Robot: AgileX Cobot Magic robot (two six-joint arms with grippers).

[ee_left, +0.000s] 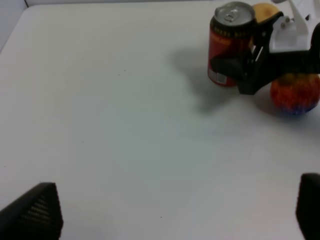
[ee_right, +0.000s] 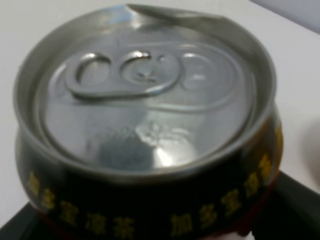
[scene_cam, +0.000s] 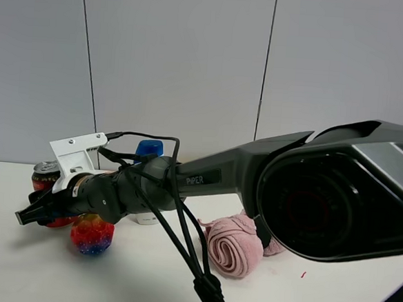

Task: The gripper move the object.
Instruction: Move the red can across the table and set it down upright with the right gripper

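R gripper (scene_cam: 41, 211) is clamped on the object (ee_left: 226, 50), fingers on both sides. The can stands upright at the table's (ee_left: 110, 125) left. We judge the grasp done and transport next: lift straight, w/o clipping the multicolour ball (scene_cam: 92, 234) just beside it. L gripper (ee_left: 177, 202) hangs spread, empty. Tabletop white, plain; grey panelled wall (scene_cam: 180, 66) behind.

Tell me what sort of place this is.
Probably a robot test bench in a lab: a white table, a plain grey panel wall, and unrelated props, a red drink can, a rolled pink towel and a multicoloured ball.
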